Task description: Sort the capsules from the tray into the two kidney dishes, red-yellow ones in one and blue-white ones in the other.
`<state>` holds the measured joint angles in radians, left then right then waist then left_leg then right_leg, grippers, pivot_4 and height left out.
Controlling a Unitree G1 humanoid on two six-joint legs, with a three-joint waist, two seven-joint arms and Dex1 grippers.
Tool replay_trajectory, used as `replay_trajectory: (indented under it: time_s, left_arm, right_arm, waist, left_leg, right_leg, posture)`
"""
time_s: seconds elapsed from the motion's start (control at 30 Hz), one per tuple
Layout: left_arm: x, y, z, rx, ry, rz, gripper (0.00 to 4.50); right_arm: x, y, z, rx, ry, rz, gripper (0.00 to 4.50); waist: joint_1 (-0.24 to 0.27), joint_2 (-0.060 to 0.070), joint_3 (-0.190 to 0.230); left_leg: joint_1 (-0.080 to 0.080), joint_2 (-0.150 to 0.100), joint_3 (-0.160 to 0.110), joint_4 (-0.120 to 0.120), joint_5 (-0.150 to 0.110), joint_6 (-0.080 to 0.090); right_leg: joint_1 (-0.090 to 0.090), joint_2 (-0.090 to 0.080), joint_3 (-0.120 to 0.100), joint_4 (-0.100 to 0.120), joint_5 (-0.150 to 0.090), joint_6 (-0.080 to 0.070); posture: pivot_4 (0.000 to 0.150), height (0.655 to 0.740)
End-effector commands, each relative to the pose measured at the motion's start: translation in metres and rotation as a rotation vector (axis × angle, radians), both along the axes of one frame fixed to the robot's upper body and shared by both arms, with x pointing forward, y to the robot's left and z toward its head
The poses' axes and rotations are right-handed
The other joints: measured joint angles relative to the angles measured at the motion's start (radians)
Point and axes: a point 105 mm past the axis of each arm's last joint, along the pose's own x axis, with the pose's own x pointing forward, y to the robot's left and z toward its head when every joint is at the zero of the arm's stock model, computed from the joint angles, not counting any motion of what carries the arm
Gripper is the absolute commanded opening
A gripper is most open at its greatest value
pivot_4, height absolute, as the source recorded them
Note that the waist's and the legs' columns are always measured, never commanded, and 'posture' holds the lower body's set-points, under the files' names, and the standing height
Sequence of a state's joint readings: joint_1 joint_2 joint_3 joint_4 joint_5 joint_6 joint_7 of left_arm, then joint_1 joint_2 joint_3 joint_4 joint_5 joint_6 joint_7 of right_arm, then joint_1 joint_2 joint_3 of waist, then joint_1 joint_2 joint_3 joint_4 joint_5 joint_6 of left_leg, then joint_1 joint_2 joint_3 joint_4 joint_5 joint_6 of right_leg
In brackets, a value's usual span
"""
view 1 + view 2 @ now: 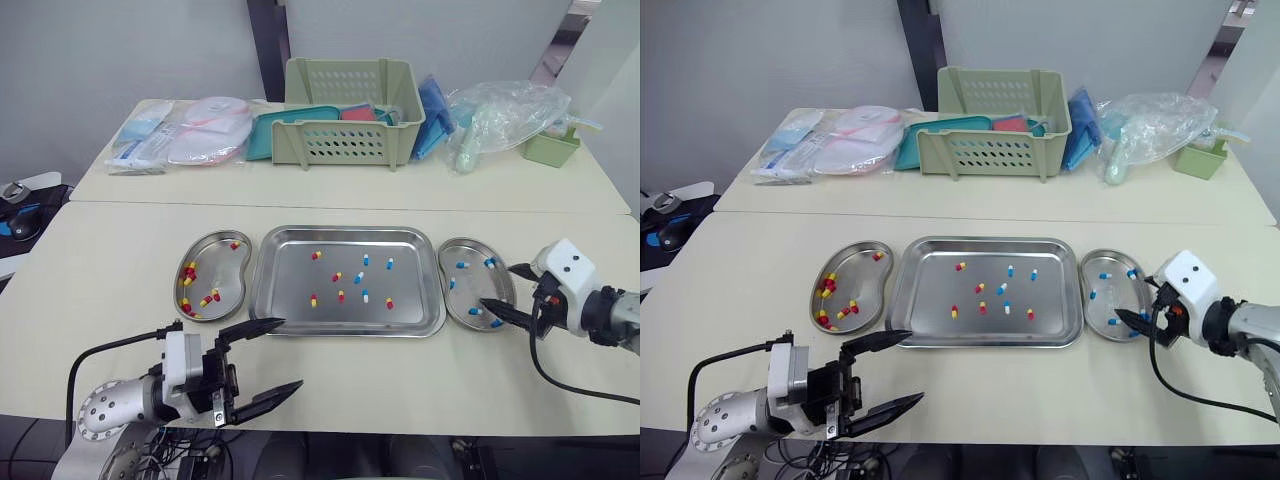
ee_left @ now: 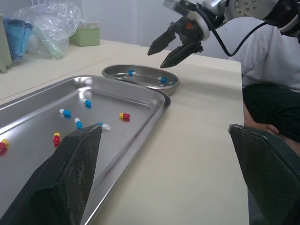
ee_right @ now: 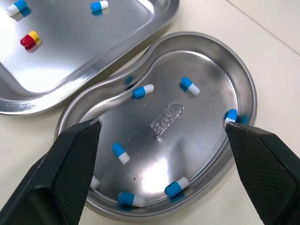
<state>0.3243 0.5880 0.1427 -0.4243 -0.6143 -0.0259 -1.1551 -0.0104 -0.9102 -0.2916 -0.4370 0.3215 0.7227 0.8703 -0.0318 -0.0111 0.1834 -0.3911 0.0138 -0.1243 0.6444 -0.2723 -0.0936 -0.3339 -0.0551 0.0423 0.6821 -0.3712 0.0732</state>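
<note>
- The steel tray [image 1: 415, 280] lies in the middle of the pale desk [image 1: 120, 260], with a kidney dish close beside each of its short ends.
- Nine capsules are scattered on the tray floor: five red-yellow capsules [image 1: 313, 299] and four blue-white capsules [image 1: 389, 263], all lying apart from one another.
- The left kidney dish [image 1: 222, 270] holds red-yellow ones only, most of them bunched along its outer side and one lying alone near the far end.
- The right kidney dish [image 1: 472, 290] holds blue-white ones only, spread around its floor and rim.
- The right tool [image 1: 496, 285] hangs over the outer side of the right kidney dish, its two black fingers [image 3: 70, 164] spread wide with nothing between them.
- The left tool [image 1: 291, 352] hovers over the near part of the desk, just by the tray's front left corner; its fingers are spread wide too and carry nothing.
- On the far side of the desk stand a pale green slotted basket [image 1: 350, 115], sealed packets [image 1: 170, 140] to its left, a clear plastic bag [image 1: 500, 115] to its right and a small green box [image 1: 551, 148] beyond that.
- In the left wrist view a person in a white top [image 2: 269, 51] sits past the desk edge.
</note>
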Motion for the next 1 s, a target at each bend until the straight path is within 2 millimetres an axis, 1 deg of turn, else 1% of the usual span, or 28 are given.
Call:
replay_trajectory:
  time_s: [0.03,0.13,0.2,0.33,0.4,0.43,0.5,0.57,0.63,0.7,0.73,0.77,0.8,0.83,0.9,1.0]
  left_arm:
    - [0.001,0.003,0.008,-0.002,-0.038,0.041,4.50]
    - [0.003,0.010,0.007,0.006,-0.040,0.084,4.50]
    - [0.003,0.014,0.005,0.010,-0.039,0.111,4.50]
    - [0.013,0.029,0.010,-0.001,-0.058,0.249,4.50]
    - [0.021,0.051,0.016,0.018,-0.092,0.401,4.50]
    - [0.025,0.070,0.017,0.052,-0.084,0.501,4.50]
    - [0.029,0.097,0.017,0.101,-0.065,0.625,4.50]
    - [0.030,0.136,0.013,0.202,-0.009,0.746,4.50]
    - [0.029,0.168,0.014,0.265,0.018,0.829,4.50]
    - [0.027,0.193,0.017,0.269,0.043,0.874,4.50]
    - [0.025,0.208,0.016,0.278,0.076,0.904,4.50]
    - [0.024,0.217,0.016,0.284,0.099,0.923,4.50]
    - [0.023,0.239,0.010,0.351,0.140,1.004,4.50]
    - [0.023,0.251,0.009,0.367,0.155,1.041,4.50]
    - [0.020,0.266,0.008,0.388,0.184,1.065,4.50]
    - [0.018,0.271,0.001,0.403,0.220,1.037,4.50]
  right_arm:
    - [-0.001,0.000,0.016,-0.016,-0.092,0.038,4.47]
    - [-0.003,0.003,0.019,0.000,-0.147,0.076,4.47]
    - [-0.004,0.003,0.019,-0.023,-0.199,0.092,4.47]
    - [-0.012,0.002,0.014,-0.032,-0.202,0.131,4.47]
    - [-0.018,-0.003,0.014,-0.030,-0.190,0.138,4.47]
    - [-0.023,-0.009,0.015,-0.031,-0.183,0.134,4.47]
    - [-0.029,-0.017,0.015,-0.036,-0.172,0.128,4.47]
    - [-0.037,-0.034,0.016,-0.059,-0.154,0.102,4.47]
    - [-0.044,-0.048,0.016,-0.087,-0.133,0.086,4.47]
    - [-0.050,-0.060,0.016,-0.104,-0.100,0.082,4.47]
    - [-0.053,-0.067,0.016,-0.120,-0.077,0.082,4.47]
    - [-0.056,-0.071,0.017,-0.129,-0.061,0.084,4.47]
    - [-0.058,-0.078,0.017,-0.148,-0.040,0.086,4.47]
    - [-0.059,-0.083,0.018,-0.159,-0.024,0.083,4.47]
    - [-0.061,-0.093,0.020,-0.173,-0.001,0.073,4.47]
    - [-0.066,-0.106,0.017,-0.189,0.052,0.070,4.47]
  waist:
    - [0.000,0.000,0.000]
    - [0.000,0.000,0.000]
    - [0.000,0.000,0.000]
    - [0.000,0.000,0.000]
    - [0.001,0.000,0.000]
    - [0.001,0.000,0.000]
    - [0.000,0.000,0.000]
    - [0.000,0.000,0.000]
    - [0.000,0.000,0.000]
    - [0.000,0.000,0.000]
    - [0.000,0.000,0.000]
    - [-0.001,0.000,0.000]
    - [-0.001,0.000,0.000]
    - [-0.002,-0.001,0.000]
    - [-0.003,0.000,0.000]
    - [-0.005,-0.001,0.000]
  left_leg:
    - [0.000,0.000,0.000,0.000,0.000,0.000]
    - [0.000,0.000,0.000,0.000,0.000,0.000]
    - [0.000,0.000,0.000,0.000,0.000,0.000]
    - [0.000,0.000,0.000,0.000,0.000,0.000]
    - [0.000,0.000,0.000,0.000,0.000,0.000]
    - [0.001,0.000,0.000,0.000,0.000,0.000]
    - [0.001,0.000,0.000,0.000,0.000,0.000]
    - [0.001,0.000,0.000,0.000,0.000,0.000]
    - [0.002,0.000,0.000,0.000,0.000,0.000]
    - [0.003,0.000,0.001,0.000,0.000,0.000]
    - [0.003,0.000,0.001,0.000,0.000,0.000]
    - [0.003,0.000,0.001,0.000,0.000,0.000]
    - [0.004,0.000,0.001,-0.001,0.000,0.000]
    - [0.004,0.000,0.001,-0.001,0.000,0.000]
    - [0.005,0.000,0.002,-0.001,0.000,0.000]
    - [0.006,0.000,0.003,-0.002,0.000,0.000]
  right_leg:
    - [0.000,0.000,0.000,0.000,0.000,0.000]
    - [0.000,0.000,0.000,0.000,0.000,0.000]
    - [0.000,0.000,0.000,0.000,0.000,0.000]
    - [0.001,0.000,0.000,0.000,0.000,0.000]
    - [0.001,0.000,0.000,0.000,0.000,0.000]
    - [0.001,0.000,0.000,0.000,0.000,0.000]
    - [0.001,0.000,0.000,0.000,0.000,0.000]
    - [0.001,0.000,0.000,0.000,0.000,0.000]
    - [0.001,0.000,0.000,0.000,0.000,0.000]
    - [0.002,0.000,0.000,0.000,0.000,0.000]
    - [0.002,0.000,0.000,0.000,0.000,0.000]
    - [0.002,0.000,0.000,0.000,0.000,0.000]
    - [0.002,0.000,0.000,0.001,0.000,0.000]
    - [0.002,0.000,0.001,0.000,0.000,0.000]
    - [0.003,0.000,0.001,0.000,0.000,0.000]
    - [0.003,0.000,0.002,0.000,0.000,0.000]
  posture:
    - [0.150,0.7400]
    - [0.150,0.7400]
    - [0.150,0.7400]
    - [0.150,0.7400]
    - [0.150,0.7400]
    - [0.150,0.7400]
    - [0.150,0.7400]
    - [0.150,0.7400]
    - [0.150,0.7400]
    - [0.150,0.7400]
    - [0.150,0.7400]
    - [0.150,0.7400]
    - [0.150,0.7400]
    - [0.150,0.7400]
    - [0.150,0.7400]
    - [0.150,0.7400]
